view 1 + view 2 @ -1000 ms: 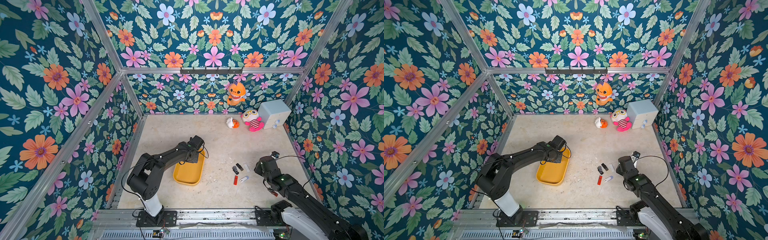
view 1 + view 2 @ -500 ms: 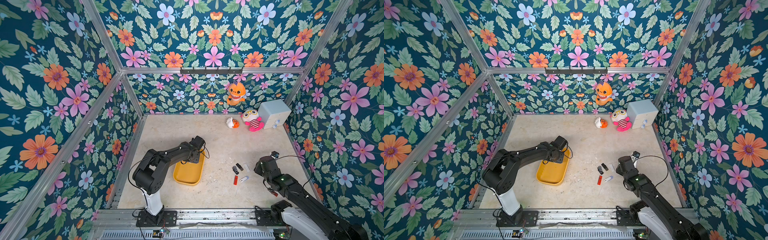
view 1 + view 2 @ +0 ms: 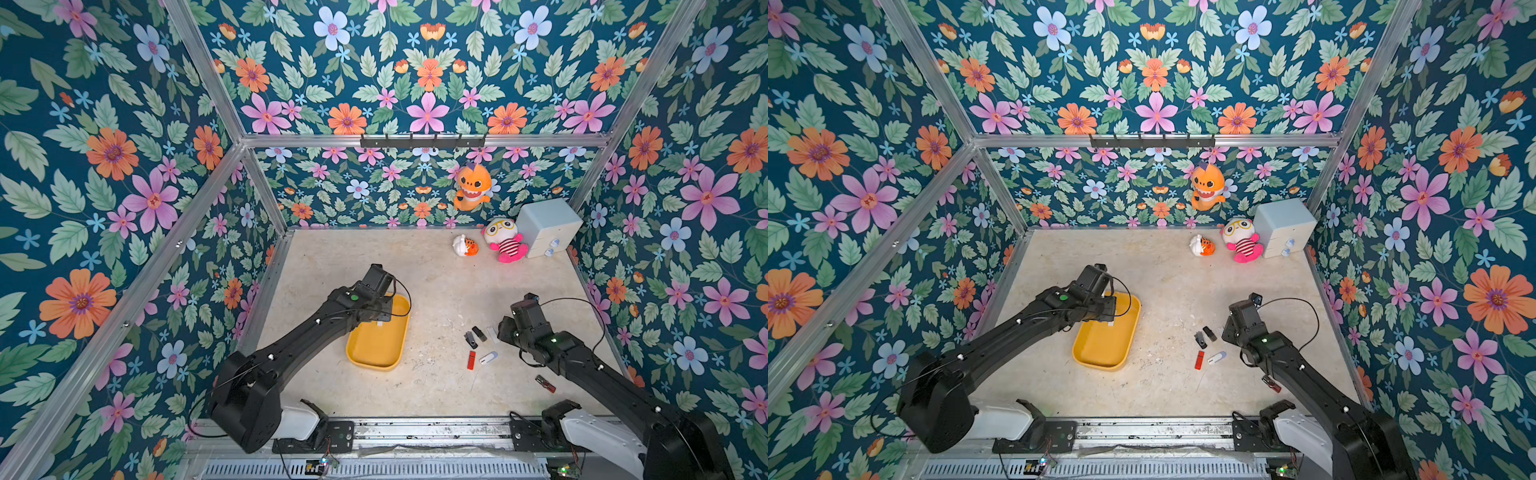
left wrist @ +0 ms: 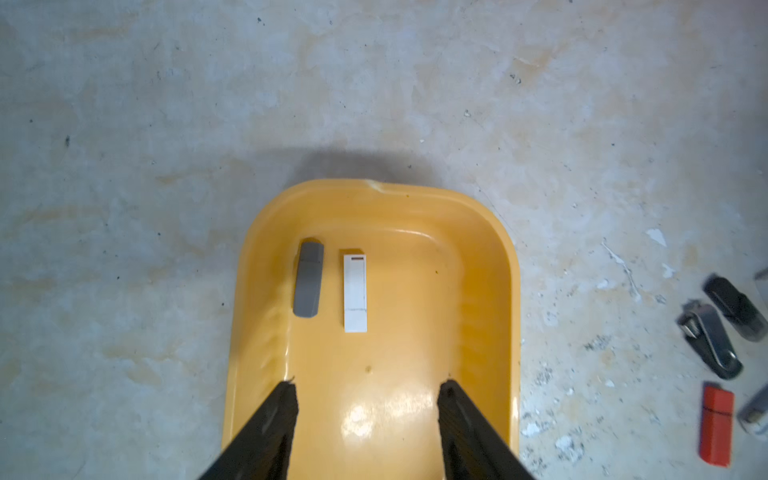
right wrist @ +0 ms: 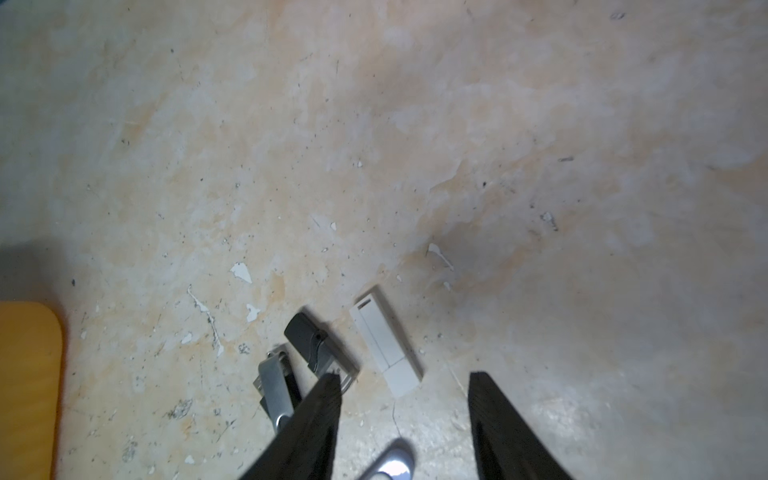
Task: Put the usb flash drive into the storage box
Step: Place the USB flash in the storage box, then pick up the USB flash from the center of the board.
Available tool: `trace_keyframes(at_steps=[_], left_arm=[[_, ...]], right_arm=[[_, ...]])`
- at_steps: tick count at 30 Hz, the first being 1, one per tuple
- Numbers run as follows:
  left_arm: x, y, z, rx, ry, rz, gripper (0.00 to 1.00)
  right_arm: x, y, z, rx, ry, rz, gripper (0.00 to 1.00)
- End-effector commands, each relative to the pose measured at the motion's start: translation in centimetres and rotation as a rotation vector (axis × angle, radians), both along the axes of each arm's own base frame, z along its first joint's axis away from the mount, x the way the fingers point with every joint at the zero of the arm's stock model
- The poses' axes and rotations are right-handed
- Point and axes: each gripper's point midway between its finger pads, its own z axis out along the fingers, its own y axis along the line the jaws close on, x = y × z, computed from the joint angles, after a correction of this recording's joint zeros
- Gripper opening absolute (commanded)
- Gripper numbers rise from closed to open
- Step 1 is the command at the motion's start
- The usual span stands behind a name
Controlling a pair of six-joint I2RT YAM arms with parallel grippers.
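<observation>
- Two drives lie side by side inside the storage box (image 4: 415, 332): a grey usb flash drive (image 4: 308, 279) and a white usb flash drive (image 4: 355, 293).
- My left claw (image 4: 367, 386) hovers over this box, jaws apart, holding nothing.
- My right claw (image 5: 405, 376) is open and empty, above a pale drive (image 5: 384, 345) on the surface (image 5: 498, 166), beside a black drive (image 5: 309, 343).

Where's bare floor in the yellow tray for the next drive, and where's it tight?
Bare: the storage box floor from the white drive across to the rim facing the loose drives, and its whole robot-side end. Tight: beside the gray drive, against the other long rim.
</observation>
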Motion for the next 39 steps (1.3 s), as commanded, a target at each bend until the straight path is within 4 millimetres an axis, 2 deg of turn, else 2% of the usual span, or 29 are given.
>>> trace_keyframes(at_steps=[1,4,10,15,24,31,36,39], left_arm=[[-2.3,0.7,0.0,-0.031,0.028,-0.022,0.60],[-3.6,0.5,0.2,-0.085,0.004,-0.076,0.60],[-4.5,0.8,-0.2,-0.117,-0.026,-0.098,0.61],[-4.4,1.3,-0.1,-0.097,-0.039,-0.081,0.61],[-4.2,2.1,0.5,-0.084,-0.080,-0.048,0.61],[-4.2,2.3,0.0,-0.063,-0.062,-0.043,0.60],[-4.2,2.3,0.3,-0.077,-0.073,-0.042,0.60],[-4.3,2.3,0.3,-0.079,-0.075,-0.043,0.61]], right_arm=[[-1.4,1.1,-1.4,0.010,0.124,0.079,0.54],[-2.0,1.2,-2.5,-0.012,0.206,0.092,0.54],[-2.5,1.3,-3.5,-0.028,0.272,0.115,0.53],[-2.1,1.4,-3.5,-0.049,0.300,0.126,0.54],[-1.4,1.0,-4.8,-0.130,0.377,0.130,0.51],[-0.6,1.2,-5.5,-0.161,0.421,0.137,0.51],[-0.2,1.3,-5.9,-0.175,0.440,0.137,0.50],[0.0,1.4,-6.3,-0.178,0.454,0.140,0.44]])
